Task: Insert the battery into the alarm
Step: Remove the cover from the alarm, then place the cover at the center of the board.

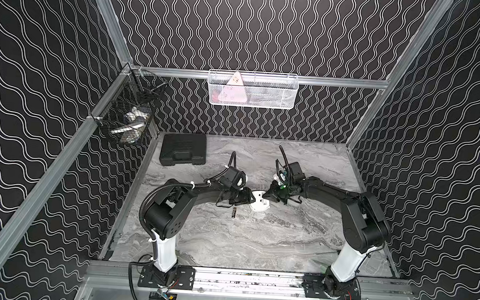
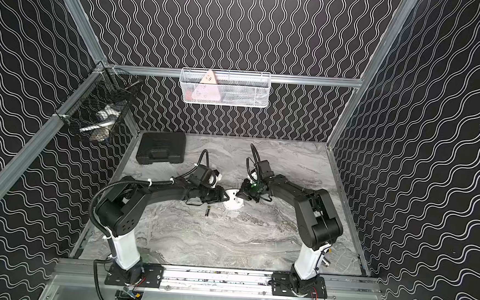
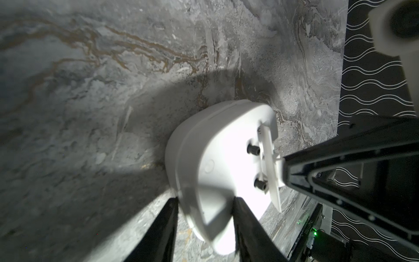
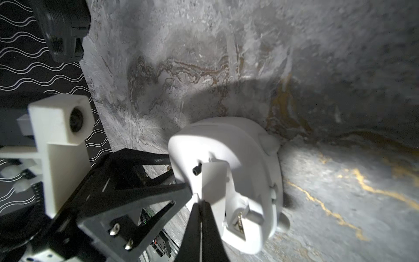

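Black left-arm jaws grasp the small white rounded-square alarm, back up, on the grey marbled counter; right-arm jaws are clenched at its lifted back flap; the black cylindrical battery lies just beside.

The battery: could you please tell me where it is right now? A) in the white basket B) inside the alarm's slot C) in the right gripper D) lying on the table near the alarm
D: in both top views the battery lies loose on the table, close to the alarm but apart from it.
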`<state>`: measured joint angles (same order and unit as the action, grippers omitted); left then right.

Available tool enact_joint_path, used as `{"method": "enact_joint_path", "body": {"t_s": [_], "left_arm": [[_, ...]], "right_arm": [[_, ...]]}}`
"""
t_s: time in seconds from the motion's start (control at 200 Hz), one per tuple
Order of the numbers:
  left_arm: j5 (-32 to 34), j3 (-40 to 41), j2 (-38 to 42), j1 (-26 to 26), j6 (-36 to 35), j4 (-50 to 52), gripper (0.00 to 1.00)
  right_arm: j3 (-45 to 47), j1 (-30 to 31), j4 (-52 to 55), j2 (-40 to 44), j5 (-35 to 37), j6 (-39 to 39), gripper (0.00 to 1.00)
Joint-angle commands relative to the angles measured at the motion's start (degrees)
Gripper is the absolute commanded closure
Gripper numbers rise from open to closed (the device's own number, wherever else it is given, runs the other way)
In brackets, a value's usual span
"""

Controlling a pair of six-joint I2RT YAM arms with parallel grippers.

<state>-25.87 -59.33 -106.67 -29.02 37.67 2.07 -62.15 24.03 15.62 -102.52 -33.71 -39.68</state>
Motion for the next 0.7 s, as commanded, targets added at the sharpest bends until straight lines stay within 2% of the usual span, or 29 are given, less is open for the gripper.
{"method": "enact_joint_path", "body": {"t_s": [0.0, 0.19, 0.41, 0.696], "left_arm": [[2.31, 0.44, -0.02, -0.05, -0.75, 5.23, 0.56], [2.24, 0.53, 0.04, -0.06, -0.58, 4.99, 0.56], [2.33, 0.70, 0.32, -0.01, -0.49, 4.89, 0.56], [2.08, 0.53, 0.91, -0.06, -0.25, 4.86, 0.53]], "right_arm": [[0.25, 0.01, -0.93, 1.74, 0.11, 0.12, 0.95], [0.84, -0.29, 2.12, 6.26, 4.19, 2.04, 0.95], [2.94, -2.47, 9.03, 10.95, 14.56, 7.01, 0.95], [6.11, -4.26, 13.09, 8.55, 28.48, 12.60, 0.95]]}}
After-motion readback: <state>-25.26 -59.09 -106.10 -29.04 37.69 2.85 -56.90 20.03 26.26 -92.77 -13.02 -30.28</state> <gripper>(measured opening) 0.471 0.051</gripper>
